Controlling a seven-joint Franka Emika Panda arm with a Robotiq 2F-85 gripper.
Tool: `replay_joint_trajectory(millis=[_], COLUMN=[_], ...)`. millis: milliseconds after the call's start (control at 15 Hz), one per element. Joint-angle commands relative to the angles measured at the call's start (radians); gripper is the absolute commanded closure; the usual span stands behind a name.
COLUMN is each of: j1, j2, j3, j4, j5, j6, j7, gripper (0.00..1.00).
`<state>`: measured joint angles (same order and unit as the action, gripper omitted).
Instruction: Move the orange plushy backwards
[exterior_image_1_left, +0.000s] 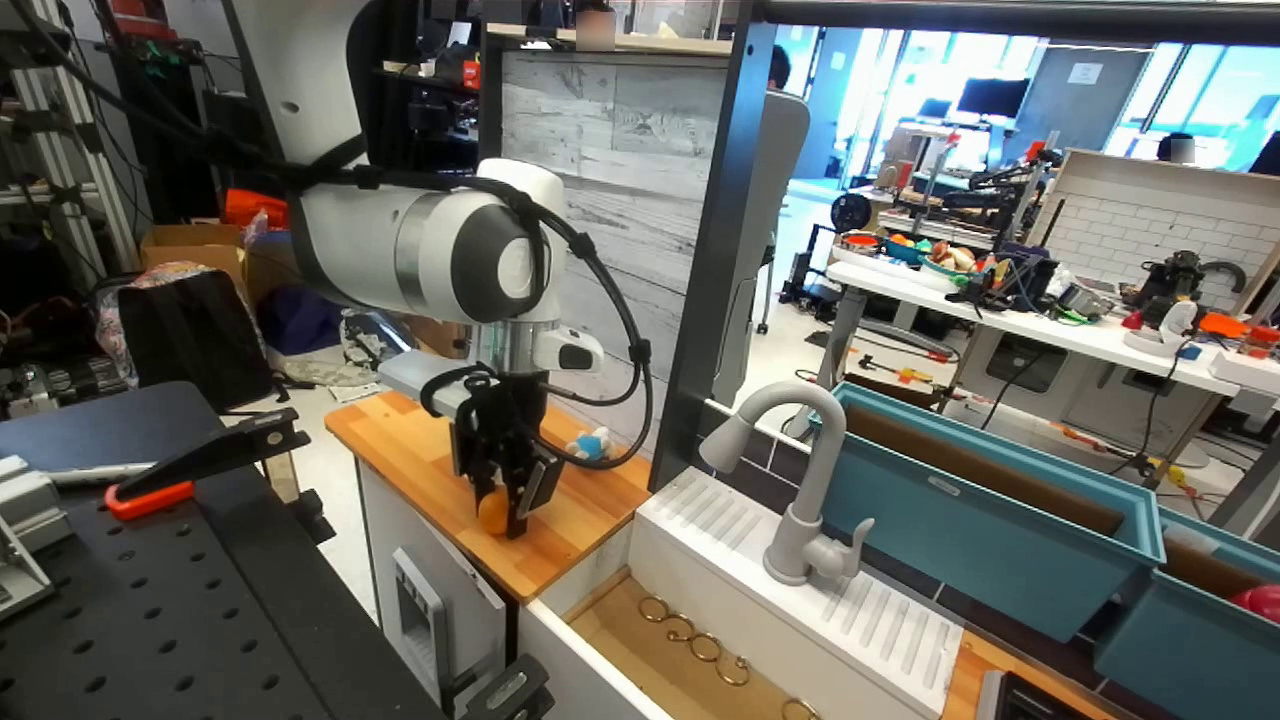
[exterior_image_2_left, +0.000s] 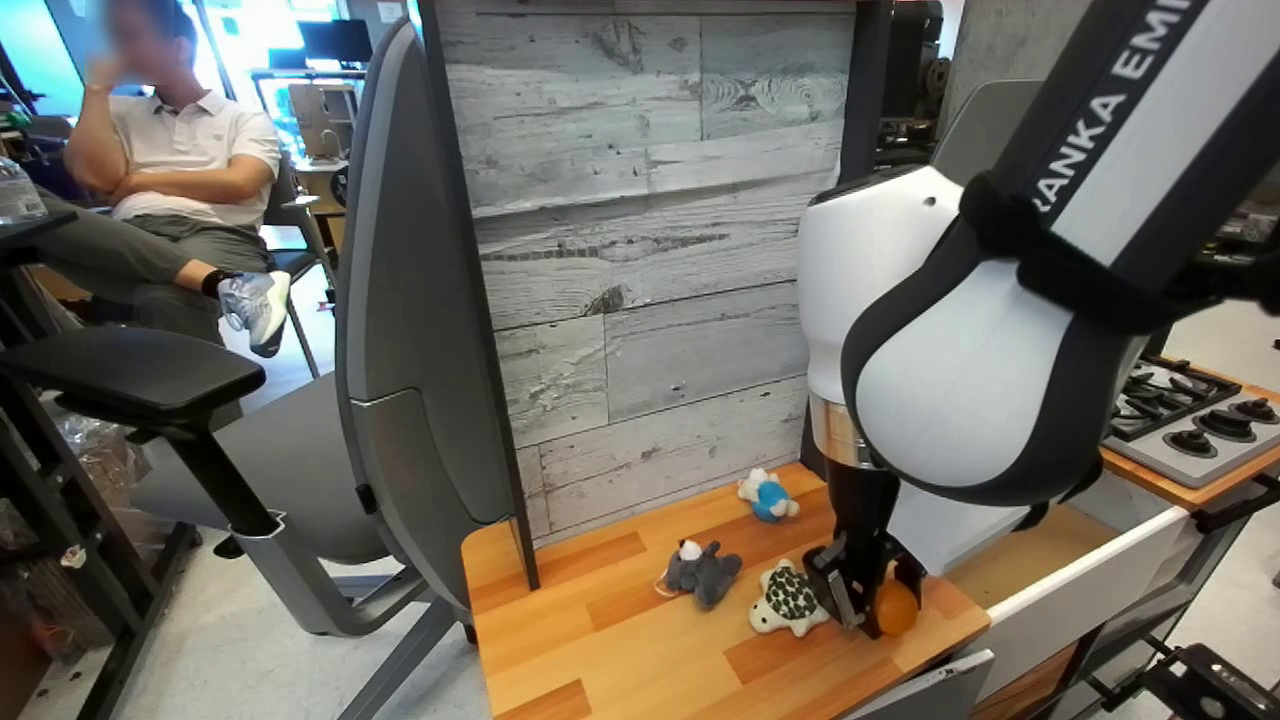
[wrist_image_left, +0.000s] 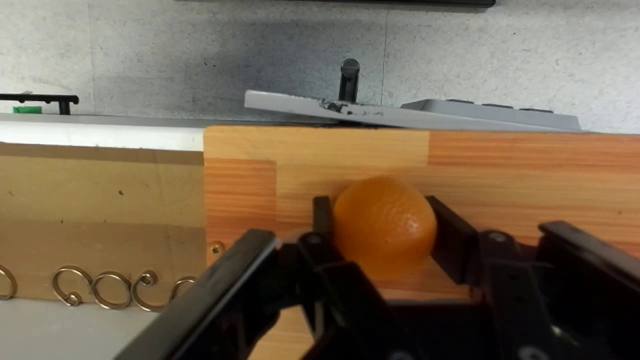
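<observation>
White arm (exterior_image_1_left: 360, 235), looping black cable (exterior_image_1_left: 641, 350)
White letters (exterior_image_2_left: 1102, 112) "ANKA EMI" mark a black stripe (exterior_image_2_left: 1065, 100); a shiny silver collar (exterior_image_1_left: 497, 347) tops the angular black gripper (wrist_image_left: 385, 225) with round screws (wrist_image_left: 496, 236)

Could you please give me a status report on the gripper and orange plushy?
Gripper closed on orange plushy. Whether lifted, unclear. Turtle plushy close beside gripper, possible obstacle.
</observation>
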<state>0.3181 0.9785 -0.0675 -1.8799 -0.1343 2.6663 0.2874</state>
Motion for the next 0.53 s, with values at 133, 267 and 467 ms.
replay_joint_trajectory(millis=[133, 267, 467], j1=[-0.013, -0.019, -0.034], j2=[-0.056, -0.073, -0.081], j3=[-0.01, -0.019, -0.031], j4=[-0.025, -0.024, -0.013], j5=[0.021, 0.021, 0.023], j6=[-0.012, -0.012, -0.012], j7=[-0.002, 0.0, 0.004], gripper=[0.78, 0.78, 0.78])
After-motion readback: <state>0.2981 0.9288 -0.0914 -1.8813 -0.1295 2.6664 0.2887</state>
